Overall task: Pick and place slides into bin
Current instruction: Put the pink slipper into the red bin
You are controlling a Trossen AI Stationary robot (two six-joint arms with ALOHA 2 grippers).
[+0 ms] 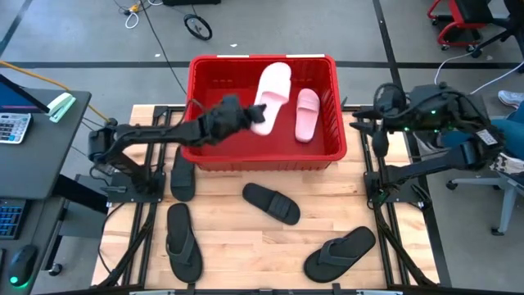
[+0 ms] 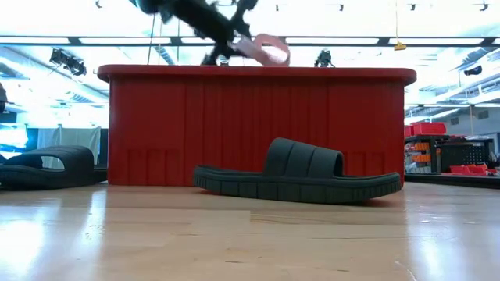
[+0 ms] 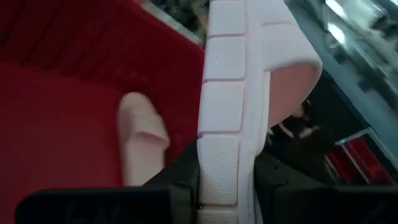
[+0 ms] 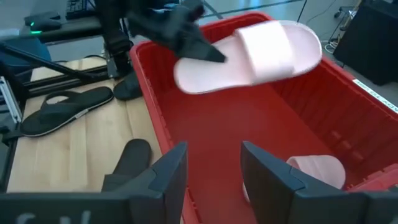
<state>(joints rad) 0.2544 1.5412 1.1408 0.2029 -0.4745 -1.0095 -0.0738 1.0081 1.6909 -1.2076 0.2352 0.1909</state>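
The red bin (image 1: 262,147) stands at the table's far middle. My left gripper (image 1: 252,115) reaches over it from the left, shut on a pale pink slide (image 4: 261,53) held above the bin. A second pink slide (image 1: 307,113) lies flat on the bin's floor. On the table lie a black slide (image 1: 273,202), another black slide (image 1: 182,174) by the left arm, and two black flip-flops (image 1: 182,242) (image 1: 340,252). My right gripper (image 4: 211,168) is open and holds nothing, drawn back above the bin's right side. My left gripper pinches the pink slide between its two fingers at the sole's end farther from the strap (image 4: 186,70). In its wrist view the sole's ribbed side edge (image 3: 224,168) runs up between the fingers. The fingers come nearly level from the table's left. The slide is lifted clear over the bin, about level, strap up.
The bin's thick rim (image 2: 258,74) stands well above the table top. A desk with a calculator (image 1: 12,127) stands past the left edge. The wooden table in front of the bin (image 1: 237,262) has bare stretches between the black slides.
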